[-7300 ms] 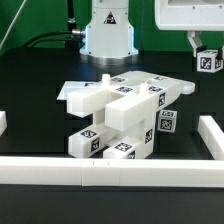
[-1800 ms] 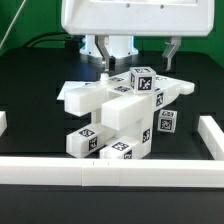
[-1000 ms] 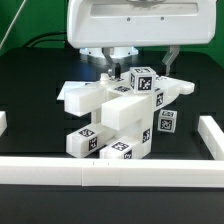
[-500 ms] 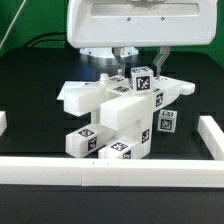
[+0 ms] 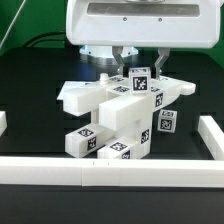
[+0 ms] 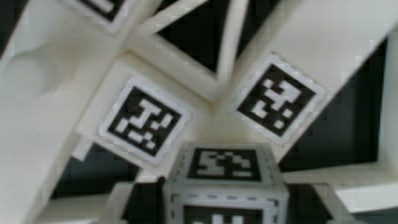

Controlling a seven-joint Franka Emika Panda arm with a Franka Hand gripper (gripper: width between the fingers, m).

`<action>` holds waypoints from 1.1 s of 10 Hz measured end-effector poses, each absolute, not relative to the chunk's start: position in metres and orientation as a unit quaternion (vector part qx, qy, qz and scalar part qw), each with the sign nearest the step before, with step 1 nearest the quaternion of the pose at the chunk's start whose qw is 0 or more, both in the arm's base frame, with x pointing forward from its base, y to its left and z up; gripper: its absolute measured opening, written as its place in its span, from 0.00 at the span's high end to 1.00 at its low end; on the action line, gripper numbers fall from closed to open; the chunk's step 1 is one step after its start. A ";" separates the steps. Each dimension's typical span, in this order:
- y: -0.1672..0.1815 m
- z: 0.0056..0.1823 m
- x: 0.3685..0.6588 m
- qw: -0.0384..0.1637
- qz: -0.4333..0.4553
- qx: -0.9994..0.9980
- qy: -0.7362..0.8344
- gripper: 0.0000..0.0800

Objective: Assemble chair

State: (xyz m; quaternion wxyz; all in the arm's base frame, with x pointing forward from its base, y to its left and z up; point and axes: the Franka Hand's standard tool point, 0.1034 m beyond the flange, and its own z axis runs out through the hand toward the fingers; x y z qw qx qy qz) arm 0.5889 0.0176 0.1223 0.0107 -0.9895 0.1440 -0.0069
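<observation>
The chair lies partly joined in the middle of the black table: white blocky legs, a flat slab and a braced panel, all with square marker tags. My gripper hangs right above its middle-back part, shut on a small white tagged block that sits at or just above the chair's upper face. In the wrist view the block sits between my fingers, and the X-braced panel with two tags fills the picture close behind it. Whether block and chair touch I cannot tell.
Long low white border rails run along the front, the exterior view's right and the exterior view's left. The arm's white hand housing hides much of the arm's base and the green wall.
My gripper has carried the tagged block from the back right to above the chair. The chair has shifted slightly to the left.
</observation>
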 end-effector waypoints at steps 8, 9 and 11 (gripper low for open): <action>0.020 0.122 0.593 0.013 0.004 -0.912 0.410 0.44; 0.020 0.123 0.593 0.014 0.002 -0.921 0.390 0.44; 0.020 0.126 0.597 0.019 -0.009 -0.936 0.351 0.21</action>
